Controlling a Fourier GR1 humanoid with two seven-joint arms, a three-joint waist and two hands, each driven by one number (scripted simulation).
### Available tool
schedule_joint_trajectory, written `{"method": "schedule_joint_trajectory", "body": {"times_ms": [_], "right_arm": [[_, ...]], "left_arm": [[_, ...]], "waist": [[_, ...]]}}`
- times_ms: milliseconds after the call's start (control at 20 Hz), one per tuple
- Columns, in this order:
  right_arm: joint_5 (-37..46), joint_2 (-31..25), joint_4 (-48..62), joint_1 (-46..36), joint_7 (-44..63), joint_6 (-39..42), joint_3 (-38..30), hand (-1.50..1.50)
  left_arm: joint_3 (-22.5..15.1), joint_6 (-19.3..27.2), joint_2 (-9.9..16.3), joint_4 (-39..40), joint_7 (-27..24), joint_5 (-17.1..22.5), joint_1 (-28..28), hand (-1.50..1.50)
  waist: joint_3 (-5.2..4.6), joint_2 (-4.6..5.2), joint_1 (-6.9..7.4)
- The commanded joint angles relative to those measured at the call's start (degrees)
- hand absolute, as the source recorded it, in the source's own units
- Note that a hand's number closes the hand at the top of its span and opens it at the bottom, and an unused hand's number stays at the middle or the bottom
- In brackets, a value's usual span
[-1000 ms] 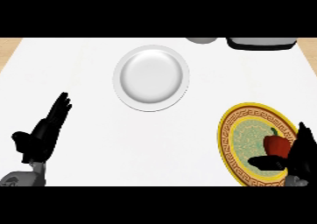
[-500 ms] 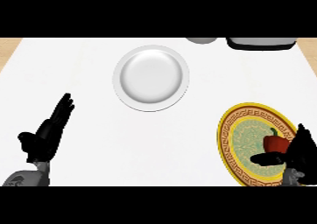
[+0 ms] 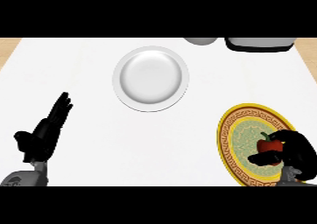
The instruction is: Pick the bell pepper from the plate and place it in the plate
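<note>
Fingers of the right robot hand (image 3: 295,153) curl around the red bell pepper (image 3: 268,145) on the yellow patterned plate (image 3: 235,131) at the table's (image 3: 77,61) near right corner (left robot hand (image 3: 41,138) rests open, near left); white plate (image 3: 150,78) well apart toward the far edge

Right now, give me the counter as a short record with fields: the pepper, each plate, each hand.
bell pepper: red bell pepper, on the patterned plate
patterned plate: yellow rim, lower right of the counter
white plate, upper middle, nothing on it
right hand, fingers curled round the pepper, over the patterned plate
left hand, open, fingers up, resting at lower left
</note>
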Motion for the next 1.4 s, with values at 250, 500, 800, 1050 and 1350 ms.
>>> {"method": "schedule_joint_trajectory", "body": {"times_ms": [250, 500, 800, 1050, 1350], "right_arm": [[6.3, 4.6, -0.5, 3.0, -6.0, -3.0, 11.4, 1.5], [14.1, 3.6, -8.7, 7.1, -6.7, -4.5, 18.5, 1.5], [22.3, 4.8, -23.5, 12.2, -2.4, -1.7, 28.4, 1.5], [28.8, 5.6, -33.7, 7.9, 3.2, 7.3, 33.4, 1.5], [38.0, 7.9, -35.7, -2.4, 5.5, 8.7, 36.5, 1.5]], "left_arm": [[-0.1, 1.1, -2.4, 1.5, 2.1, -1.3, -3.6, 0.0], [0.3, -0.3, -0.3, -5.4, 3.0, -0.5, 2.9, 0.0], [1.5, -2.0, -0.6, -1.3, 0.6, -0.7, 2.1, 0.0], [2.1, -2.3, -0.6, -4.6, 4.7, 0.3, -0.1, 0.0], [2.1, -1.7, -1.3, 0.0, -0.1, -2.3, -0.2, 0.0]], "waist": [[0.76, 0.52, -0.22], [0.78, 0.22, 0.49], [0.71, 0.4, -0.28], [0.73, 0.39, -0.1], [0.69, 0.51, 0.09]]}}
